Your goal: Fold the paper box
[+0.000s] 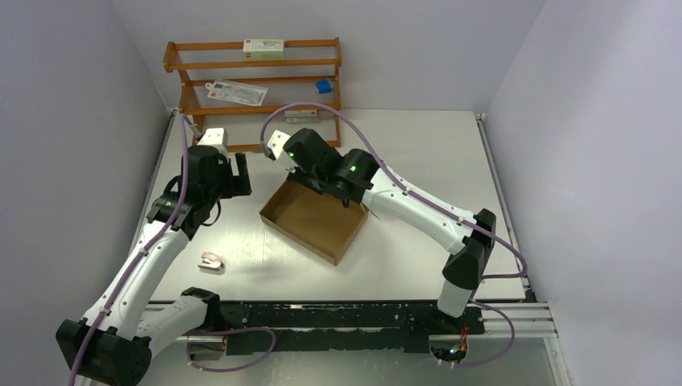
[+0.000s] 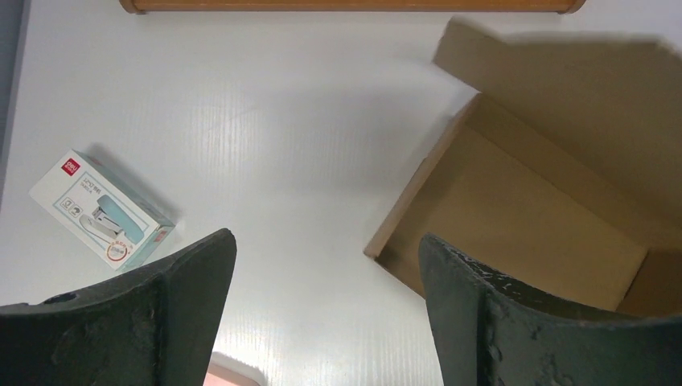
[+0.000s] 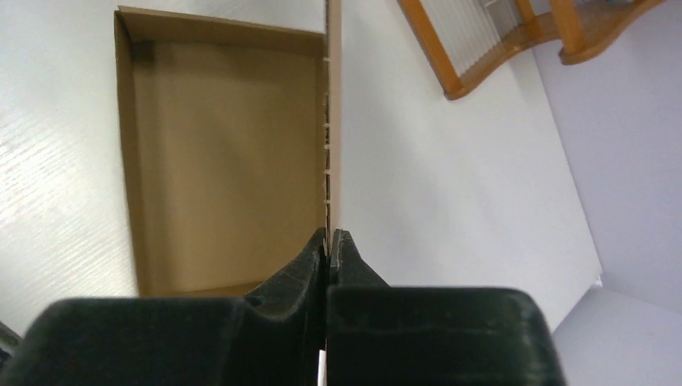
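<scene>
- The paper box (image 1: 314,221) sits near the middle of the bench, turned cornerwise to its edges. It is a shallow open tray with a flat floor, and the walls look raised all round.
- I judge the main folding largely done: only a wide lid flap still stands unfolded, and the corners in view look square.
- What seems left is folding the lid flap on the side toward the far right corner of the bench. From the right wrist it shows as a thin upright edge.
- The right gripper (image 3: 328,235) has its fingers pressed together on that raised flap, one on its inner side and one on its outer. It touches nothing else.
- The left gripper (image 2: 326,249) is spread wide and holds nothing. It hangs above bare bench toward the far left corner, just beside the box's left corner and apart from it.
- A small white carton (image 2: 100,213) lies on the bench left of that gripper, well apart from the box.
- The wooden rack (image 1: 253,76) stands along the far edge, clear of both arms.
</scene>
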Controlling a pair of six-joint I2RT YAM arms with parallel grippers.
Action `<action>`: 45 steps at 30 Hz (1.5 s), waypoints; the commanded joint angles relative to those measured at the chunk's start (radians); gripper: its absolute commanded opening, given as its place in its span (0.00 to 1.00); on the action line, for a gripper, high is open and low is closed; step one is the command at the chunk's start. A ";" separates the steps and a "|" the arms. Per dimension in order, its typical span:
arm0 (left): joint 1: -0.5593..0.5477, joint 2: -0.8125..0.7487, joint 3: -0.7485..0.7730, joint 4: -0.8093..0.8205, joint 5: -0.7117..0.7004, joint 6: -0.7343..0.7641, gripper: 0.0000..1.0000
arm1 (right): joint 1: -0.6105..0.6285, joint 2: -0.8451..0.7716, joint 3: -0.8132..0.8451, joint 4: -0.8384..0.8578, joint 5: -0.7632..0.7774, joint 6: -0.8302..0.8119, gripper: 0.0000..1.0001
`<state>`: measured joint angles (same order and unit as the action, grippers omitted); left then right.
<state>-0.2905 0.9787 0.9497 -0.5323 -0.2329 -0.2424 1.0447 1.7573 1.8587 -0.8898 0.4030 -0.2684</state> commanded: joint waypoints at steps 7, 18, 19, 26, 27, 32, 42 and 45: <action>-0.010 -0.035 -0.002 -0.014 -0.008 0.026 0.88 | -0.236 -0.070 0.009 0.047 -0.533 -0.433 0.00; -0.012 -0.108 -0.037 0.053 0.095 0.120 0.89 | -0.323 0.085 0.245 -0.187 -0.678 -0.673 0.09; -0.012 -0.115 -0.036 0.060 0.101 0.130 0.89 | -0.323 0.081 0.238 -0.168 -0.695 -0.669 0.17; -0.012 -0.053 0.050 0.047 0.167 0.180 0.89 | -0.323 -0.048 0.049 0.060 -0.556 -0.534 0.45; -0.012 -0.022 0.073 0.037 0.186 0.187 0.89 | -0.321 -0.072 0.026 0.084 -0.511 -0.487 0.46; -0.012 0.098 0.196 -0.025 0.224 0.215 0.86 | -0.319 -0.234 -0.137 0.187 -0.371 -0.285 0.59; -0.012 0.177 0.263 0.043 0.322 0.403 0.88 | -0.389 -0.490 -0.505 0.357 -0.286 -0.106 0.79; -0.012 0.188 0.275 0.052 0.387 0.465 0.87 | -0.448 -0.509 -0.555 0.375 -0.295 -0.099 0.79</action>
<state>-0.2981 1.1618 1.1755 -0.5179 0.0364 0.1062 0.6624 1.2675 1.3640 -0.5785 0.0986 -0.4294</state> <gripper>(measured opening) 0.877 0.786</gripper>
